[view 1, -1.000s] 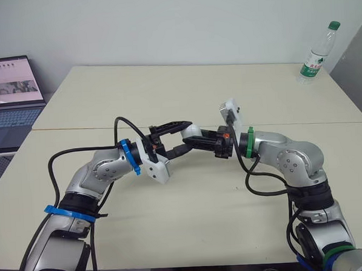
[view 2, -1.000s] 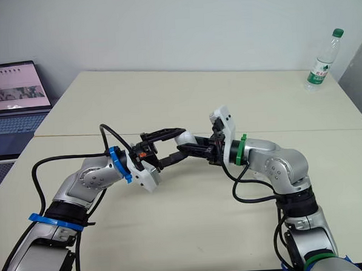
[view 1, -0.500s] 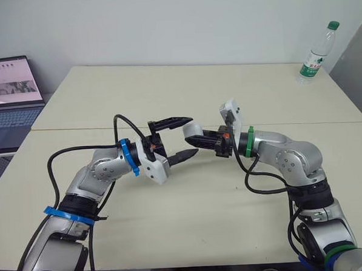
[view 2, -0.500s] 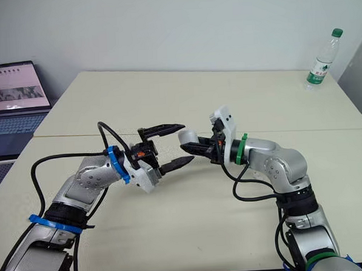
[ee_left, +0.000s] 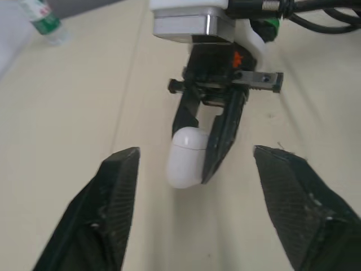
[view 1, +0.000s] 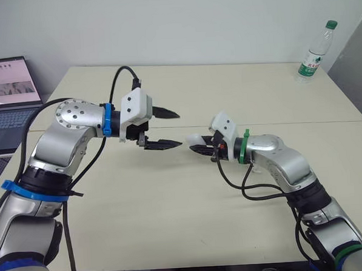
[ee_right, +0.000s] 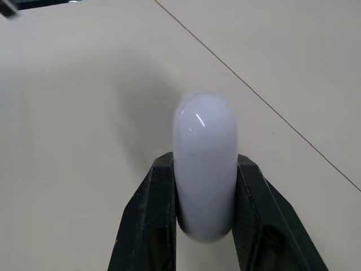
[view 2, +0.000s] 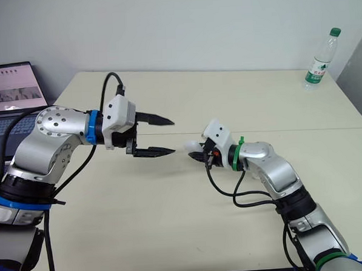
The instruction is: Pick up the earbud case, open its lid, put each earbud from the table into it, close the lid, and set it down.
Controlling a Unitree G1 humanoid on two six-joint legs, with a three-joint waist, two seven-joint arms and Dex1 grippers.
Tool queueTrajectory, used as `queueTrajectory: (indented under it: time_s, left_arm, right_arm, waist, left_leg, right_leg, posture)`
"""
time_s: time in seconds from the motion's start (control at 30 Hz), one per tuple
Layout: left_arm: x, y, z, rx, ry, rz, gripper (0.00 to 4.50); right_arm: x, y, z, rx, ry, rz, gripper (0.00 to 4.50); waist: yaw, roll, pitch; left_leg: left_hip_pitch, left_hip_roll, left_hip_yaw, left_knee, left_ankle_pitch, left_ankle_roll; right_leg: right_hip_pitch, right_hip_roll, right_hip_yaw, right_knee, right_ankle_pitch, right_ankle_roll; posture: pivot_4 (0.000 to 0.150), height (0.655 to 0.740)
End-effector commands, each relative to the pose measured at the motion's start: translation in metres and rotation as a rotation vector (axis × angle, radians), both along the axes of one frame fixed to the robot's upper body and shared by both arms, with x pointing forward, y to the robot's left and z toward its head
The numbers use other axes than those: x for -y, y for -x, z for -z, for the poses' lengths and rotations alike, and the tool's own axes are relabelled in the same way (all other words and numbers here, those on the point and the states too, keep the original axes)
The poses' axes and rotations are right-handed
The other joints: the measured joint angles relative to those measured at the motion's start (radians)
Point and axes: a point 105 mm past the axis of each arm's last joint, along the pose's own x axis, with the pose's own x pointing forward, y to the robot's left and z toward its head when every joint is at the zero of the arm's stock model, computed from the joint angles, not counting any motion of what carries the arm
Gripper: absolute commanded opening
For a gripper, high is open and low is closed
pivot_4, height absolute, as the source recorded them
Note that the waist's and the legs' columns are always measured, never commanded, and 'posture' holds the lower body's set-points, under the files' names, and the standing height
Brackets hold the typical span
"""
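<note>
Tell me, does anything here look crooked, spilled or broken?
Nothing stands out. The white earbud case sits straight, lid shut, clamped in the right jaws close to the table; the left jaws are open, apart from it. The water bottle stands upright at the far right corner.

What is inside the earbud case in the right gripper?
The earbud case is closed: only its white shell shows, clamped by the right gripper. The inside is covered, so what it holds cannot be seen.
</note>
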Motion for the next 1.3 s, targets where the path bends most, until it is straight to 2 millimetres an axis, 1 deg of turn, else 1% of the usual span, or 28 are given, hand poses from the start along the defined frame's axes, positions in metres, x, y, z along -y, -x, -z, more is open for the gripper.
queueTrajectory:
  time_s: [0.03,0.2,0.4,0.6,0.77,0.9,1.13,1.23,1.3]
  left_arm:
    - [-0.001,-0.007,0.004,0.021,-0.090,0.005,2.24]
    - [0.004,-0.015,0.003,0.057,-0.111,0.014,2.24]
    - [0.008,-0.020,0.005,0.089,-0.136,0.030,2.24]
    - [0.009,-0.020,0.006,0.092,-0.147,0.042,2.24]
    - [0.015,-0.023,0.003,0.103,-0.133,0.041,2.24]
    - [0.019,-0.022,0.003,0.110,-0.138,0.055,2.24]
    - [0.018,-0.019,0.006,0.104,-0.148,0.065,2.24]
    - [0.020,-0.018,0.006,0.104,-0.147,0.077,1.67]
    - [0.021,-0.018,0.006,0.106,-0.148,0.084,1.08]
  right_arm:
    - [-0.012,0.007,-0.023,0.107,0.005,-0.063,0.97]
    - [-0.016,0.011,-0.028,0.138,0.032,-0.081,0.97]
    - [-0.022,0.017,-0.030,0.174,0.059,-0.106,0.97]
    - [-0.023,0.017,-0.033,0.200,0.072,-0.110,0.97]
    - [-0.024,0.018,-0.033,0.204,0.081,-0.121,0.97]
    - [-0.024,0.019,-0.030,0.202,0.088,-0.127,0.97]
    - [-0.027,0.018,-0.032,0.208,0.087,-0.130,0.97]
    - [-0.028,0.018,-0.033,0.212,0.087,-0.133,0.97]
    - [-0.028,0.018,-0.033,0.214,0.089,-0.134,0.97]
  waist:
    - [0.001,0.000,0.000]
    - [0.003,0.000,0.000]
    - [0.002,0.000,0.000]
    - [0.002,0.000,0.000]
    - [0.003,0.000,0.000]
    - [0.002,0.000,0.000]
    - [0.002,0.000,0.000]
    - [0.002,0.000,0.000]
    - [0.003,0.000,0.000]
  left_leg:
    - [0.000,0.000,0.000,0.000,0.000,0.000]
    - [-0.004,0.000,0.000,0.001,0.000,0.000]
    - [-0.005,0.000,0.000,0.001,0.000,0.000]
    - [-0.005,0.000,-0.001,0.002,0.000,0.000]
    - [-0.007,0.000,-0.002,0.004,0.000,0.000]
    - [-0.007,0.000,-0.002,0.005,0.000,0.000]
    - [-0.007,0.000,-0.002,0.009,0.000,0.000]
    - [-0.008,0.000,-0.003,0.011,0.000,0.000]
    - [-0.008,-0.001,-0.003,0.012,0.000,0.000]
  right_leg:
    - [0.000,0.000,0.000,0.000,0.000,0.000]
    - [-0.003,-0.001,0.000,0.001,0.000,0.000]
    - [-0.004,-0.001,0.000,0.001,0.000,0.000]
    - [-0.004,-0.001,0.000,0.001,0.000,0.000]
    - [-0.004,-0.002,0.000,0.001,0.000,0.000]
    - [-0.005,-0.002,0.000,0.002,0.000,0.000]
    - [-0.004,-0.002,0.000,0.004,0.000,0.000]
    - [-0.004,-0.002,0.000,0.007,0.000,0.000]
    - [-0.004,-0.002,0.000,0.007,0.000,0.000]
  posture:
    - [0.150,0.7400]
    - [0.150,0.7400]
    - [0.150,0.7400]
    - [0.150,0.7400]
    - [0.150,0.7400]
    - [0.150,0.7400]
    - [0.150,0.7400]
    - [0.150,0.7400]
    - [0.150,0.7400]
